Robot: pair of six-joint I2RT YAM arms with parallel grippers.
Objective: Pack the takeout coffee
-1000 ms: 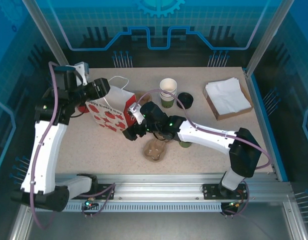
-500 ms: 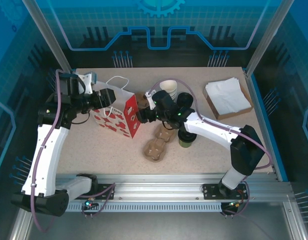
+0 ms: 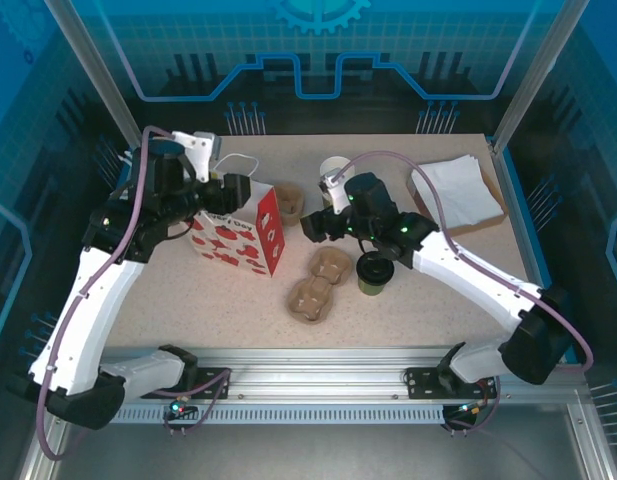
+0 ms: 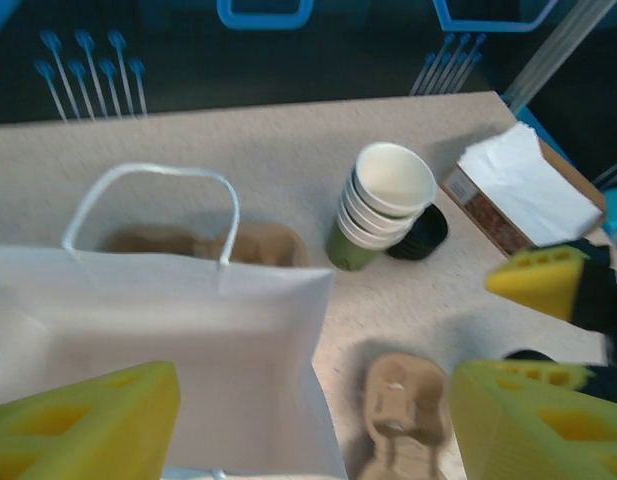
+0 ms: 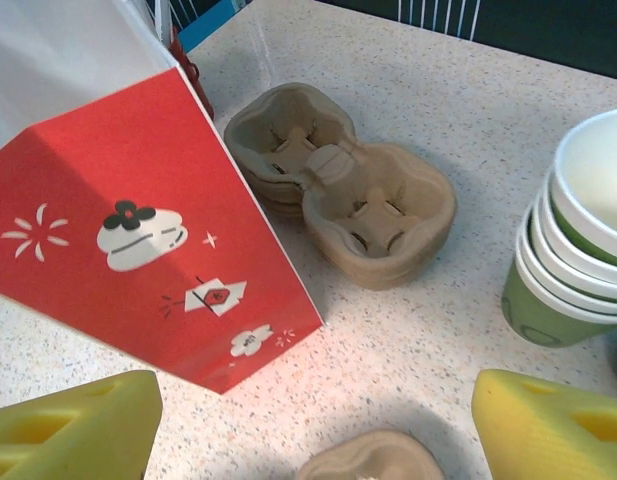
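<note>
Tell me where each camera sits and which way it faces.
Top external: above and behind the arm bases, looking down on the table; both arms, left hand and right hand show.
Left wrist: on the left arm, looking down into the red-and-white paper bag; its yellow fingers show.
Right wrist: on the right arm, looking down at the bag's red side; its yellow fingers show.
Shared by both wrist views: the stack of lidless green-and-cream paper cups, brown pulp cup carriers.

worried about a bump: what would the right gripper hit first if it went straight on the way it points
The right gripper would likely meet the cardboard cup carriers beside the red bag first; depth is unclear.
</note>
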